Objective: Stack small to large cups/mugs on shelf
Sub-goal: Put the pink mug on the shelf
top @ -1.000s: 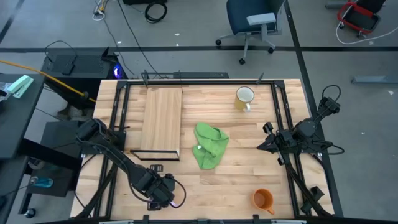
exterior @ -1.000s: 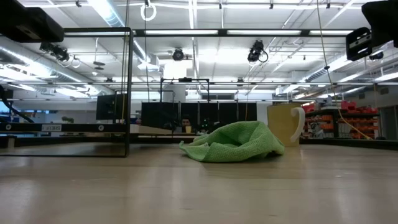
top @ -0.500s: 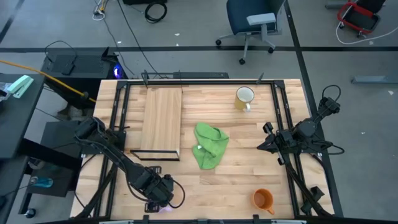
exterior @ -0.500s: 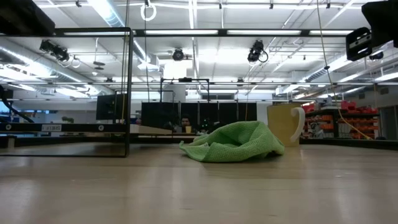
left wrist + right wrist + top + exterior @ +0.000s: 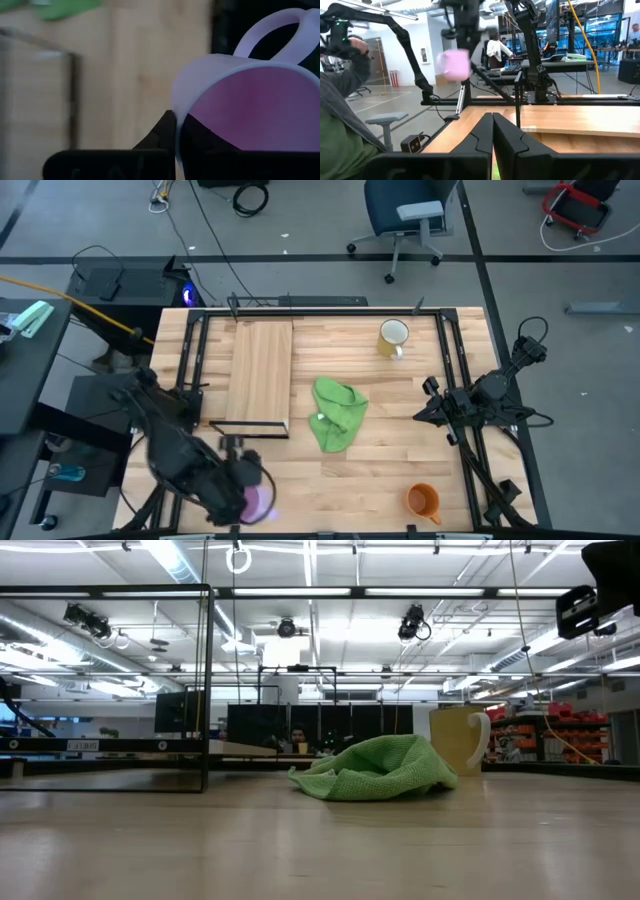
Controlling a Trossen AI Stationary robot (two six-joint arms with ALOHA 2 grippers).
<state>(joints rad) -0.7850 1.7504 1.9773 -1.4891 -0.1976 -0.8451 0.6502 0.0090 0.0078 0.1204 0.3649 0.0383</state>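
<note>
We see the left gripper (image 5: 243, 492) at the table's near left corner, pinching the small light-purple handled mug (image 5: 259, 501), lifted clear of the tabletop. The round orange mug (image 5: 423, 500) sits near right. Mid-table lies the crumpled green cloth (image 5: 336, 413), the long light-wood shelf (image 5: 260, 373) beside it. The right gripper (image 5: 431, 412) waits, fingers pressed together. Farthest stands the pale yellow-cream mug (image 5: 392, 337).
</note>
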